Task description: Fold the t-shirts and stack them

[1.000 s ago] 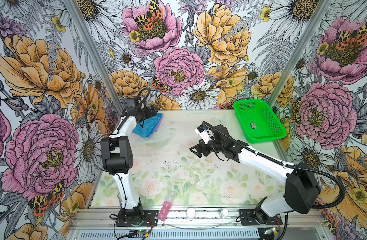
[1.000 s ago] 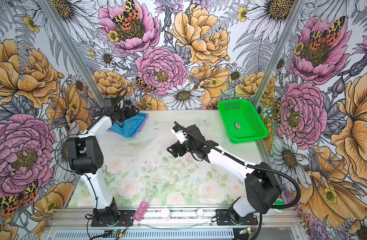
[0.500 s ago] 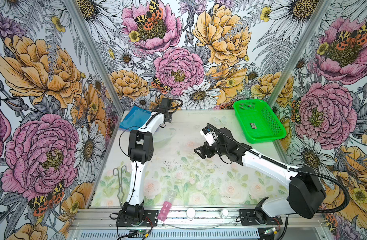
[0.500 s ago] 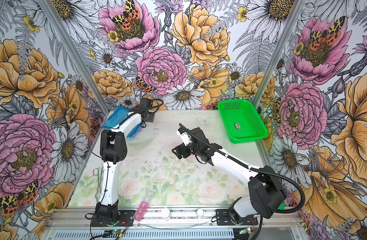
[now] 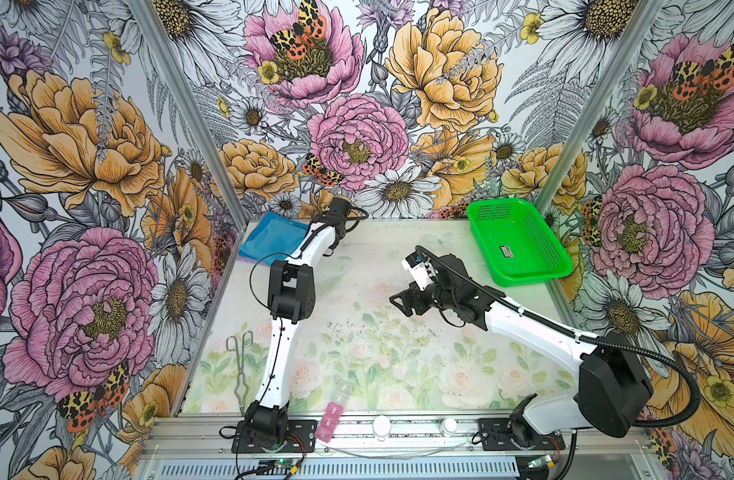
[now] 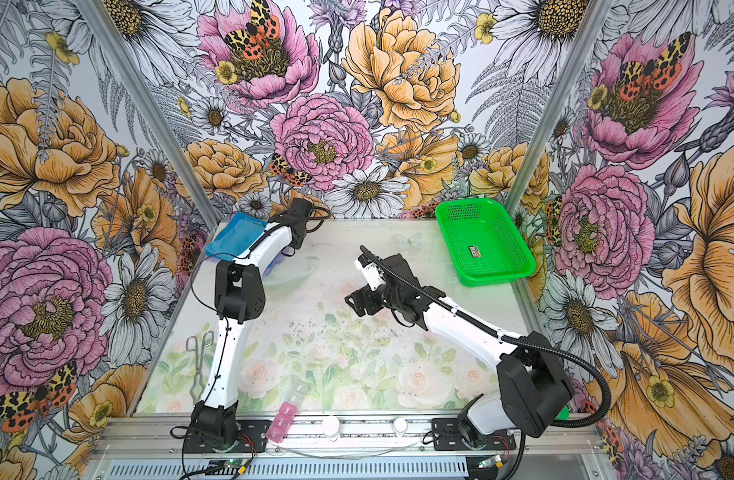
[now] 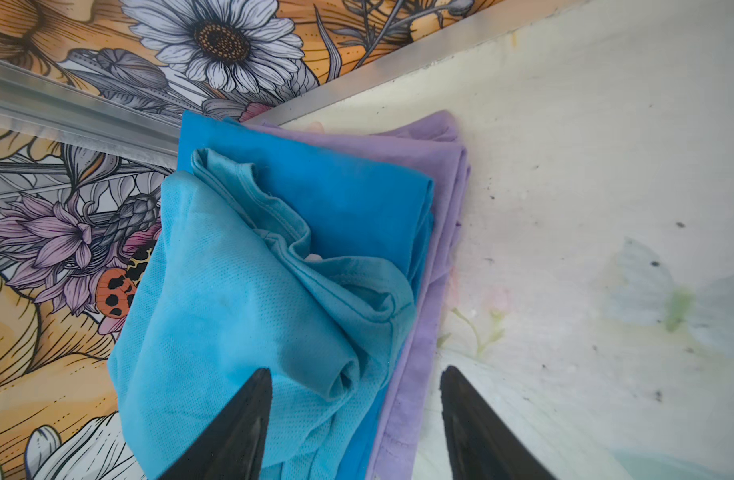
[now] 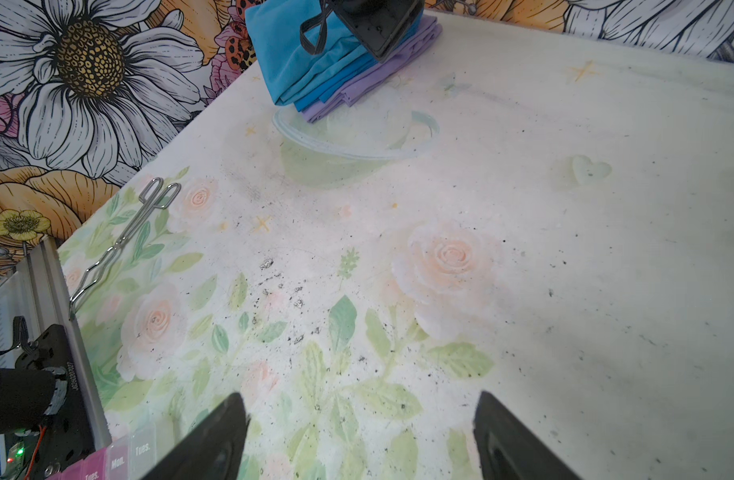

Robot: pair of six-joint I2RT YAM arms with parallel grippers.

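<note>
Here's the stack of t-shirts (image 5: 270,241), tucked into the far-left corner of the table (image 5: 398,249): 3 layers, top shirt (image 7: 232,299) on middle shirt (image 7: 348,195) on bottom shirt (image 7: 444,149). The left gripper (image 7: 355,369) hangs over the stack's edge. The bowl (image 8: 353,137) is just in front of the stack. The tongs (image 8: 120,243) lie well in front of it, the pill box (image 5: 334,415) farther forward again. The right gripper (image 8: 360,394) is right of the stack at mid-table, the basket (image 5: 519,245) far to its right.

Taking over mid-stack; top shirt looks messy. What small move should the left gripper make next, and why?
Probably lower the left gripper and pinch the bunched fold of the teal t-shirt to tug it flat: it lies crumpled on the blue t-shirt and lavender t-shirt, jaws open above.
</note>
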